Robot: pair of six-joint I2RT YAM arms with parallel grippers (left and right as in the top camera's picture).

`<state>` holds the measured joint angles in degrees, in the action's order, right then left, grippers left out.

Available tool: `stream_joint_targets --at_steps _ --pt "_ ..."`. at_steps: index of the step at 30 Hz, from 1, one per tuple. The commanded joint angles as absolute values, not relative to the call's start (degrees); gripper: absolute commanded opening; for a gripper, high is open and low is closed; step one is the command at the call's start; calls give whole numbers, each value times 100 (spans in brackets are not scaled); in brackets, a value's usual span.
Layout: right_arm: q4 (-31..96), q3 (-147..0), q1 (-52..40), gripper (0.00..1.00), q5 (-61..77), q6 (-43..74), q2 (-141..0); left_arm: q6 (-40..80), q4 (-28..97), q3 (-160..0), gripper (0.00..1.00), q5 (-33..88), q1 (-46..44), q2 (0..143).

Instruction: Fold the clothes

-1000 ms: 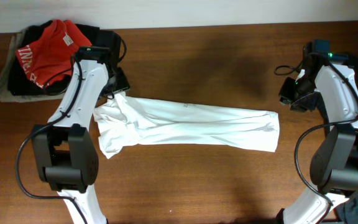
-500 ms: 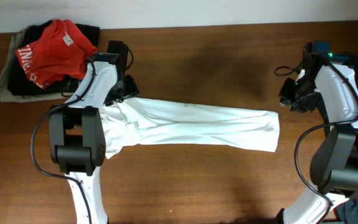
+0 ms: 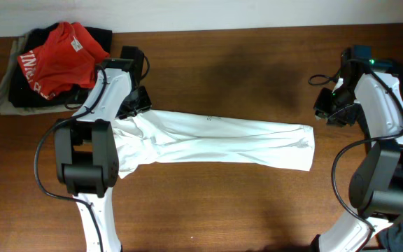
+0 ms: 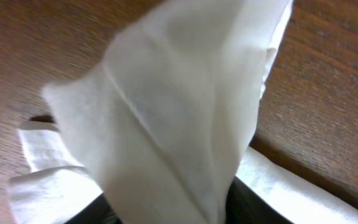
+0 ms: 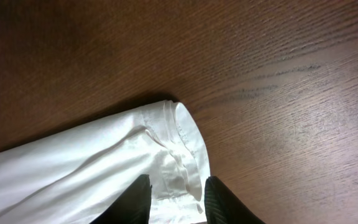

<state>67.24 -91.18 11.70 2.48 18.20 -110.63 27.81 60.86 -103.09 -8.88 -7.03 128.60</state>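
Surface: a dark wooden tabletop (image 3: 243, 203) carried everything, with a heap of red and black clothes (image 3: 54, 59) at its far left corner.
Garment: the white garment (image 3: 215, 140) lay stretched out long across the middle, its left end rumpled and its right end square.
Left pincer: the left pincer (image 3: 133, 105) sat at the garment's upper left corner, closing on a bunch of the cloth.
Right pincer: the right pincer (image 3: 327, 112) hung just beside the upper right corner, its fingers (image 5: 138, 199) apart, with the hem (image 5: 185, 143) lying well below them (not pinched, as far as could be judged).
Handling: the cloth looked thin, light and limp. It would likely sag and crease wherever it was unsupported, and slide easily over the wood.
Hold: the stitched hem and corners seemed the firmest places to grip, since a pinch in the middle of the cloth would only gather folds.
Overhead view: it alone showed the garment's whole length and how each arm stood to it.
Left wrist view: only here was the lifted peak of cloth visible, rising from the dark jaws.
Right wrist view: it alone showed the rolled double hem, its stitching, and bare wood beyond it.
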Motion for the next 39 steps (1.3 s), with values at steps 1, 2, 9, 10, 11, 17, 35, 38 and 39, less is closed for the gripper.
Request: stream_joint_targets --at_steps 1,2,9,10,11,17,35,38,39 --pt "6667 -9026 1197 33 252 1822 -11065 2773 6134 -10506 36 -1144 -670 12735" --pt "6632 -8973 1197 33 252 1822 -11065 2773 6145 -10506 32 -1142 -670 12726" --pt "6556 -8840 1199 33 252 1820 -11065 2773 6342 -10506 10 -1146 -670 12715" --pt "6556 -8840 1199 33 252 1820 -11065 2775 6462 -10508 8 -1162 -668 12702" --pt "6556 -8840 1197 32 252 1820 -11065 2775 6613 -10508 7 -1194 -670 12693" --pt "6556 -8840 1197 33 257 1822 -11065 2773 7363 -10508 9 -1398 -670 12682" --pt "6558 -8838 1197 33 257 1822 -11065 2598 8866 -10503 28 -1590 -676 12682" --pt "6558 -8838 1197 33 259 1822 -11065 2600 8882 -10453 24 -1581 -676 12685" --pt "6558 -8840 1197 33 257 1822 -11065 2600 8877 -10403 23 -1564 -676 12685"
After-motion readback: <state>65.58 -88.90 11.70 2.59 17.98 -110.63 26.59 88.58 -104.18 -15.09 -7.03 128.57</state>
